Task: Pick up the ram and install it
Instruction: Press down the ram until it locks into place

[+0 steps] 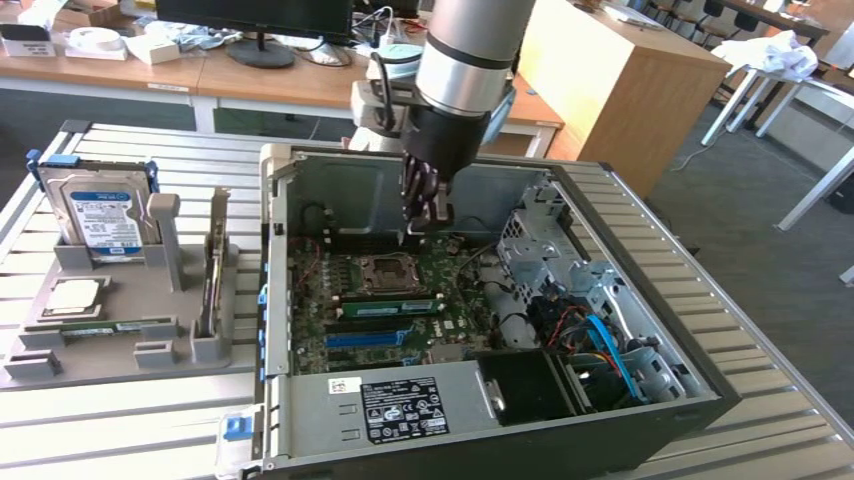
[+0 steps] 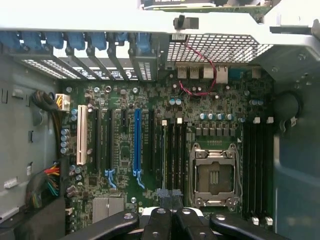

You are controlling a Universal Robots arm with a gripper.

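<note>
Gripper (image 1: 430,215) hangs straight down inside the open computer case (image 1: 641,260), fingers pressed together with nothing seen between them. The arm (image 1: 467,60) drops near-vertical from above, silver tube then black wrist, its tip just over the back part of the motherboard (image 1: 387,300), above the empty processor socket (image 1: 384,270).

Wrist view — the closed black fingers (image 2: 172,222) meet at the frame edge, directly over the slots beside the socket (image 2: 214,175). A thin green board edge stands in 1 of those slots (image 2: 163,150); it may be a seated ram stick, but the angle is too edge-on to be sure.

Outward on the board: 1 blue expansion slot (image 2: 137,142), 1 white slot (image 2: 81,142), several black ones between. A row of blue clips (image 2: 75,41) lines the case's rear bracket wall. A red cable (image 2: 200,75) loops near the rear ports.

Exterior view — 1 green ram stick (image 1: 390,307) lies seated across the motherboard below the socket, with a blue slot (image 1: 363,338) just under it. Power supply with its label (image 1: 400,408) sits at the near end of the case; blue and red cables (image 1: 607,340) run in the drive bay on the exterior view's right.

Well apart, on the exterior view's left, a grey holder tray (image 1: 120,340) carries the blue-labelled hard drive (image 1: 96,215) upright, the square silver processor (image 1: 74,297) flat, another ram stick (image 1: 114,327) lying in its low slot, and 1 thin board standing on edge (image 1: 214,265).
</note>
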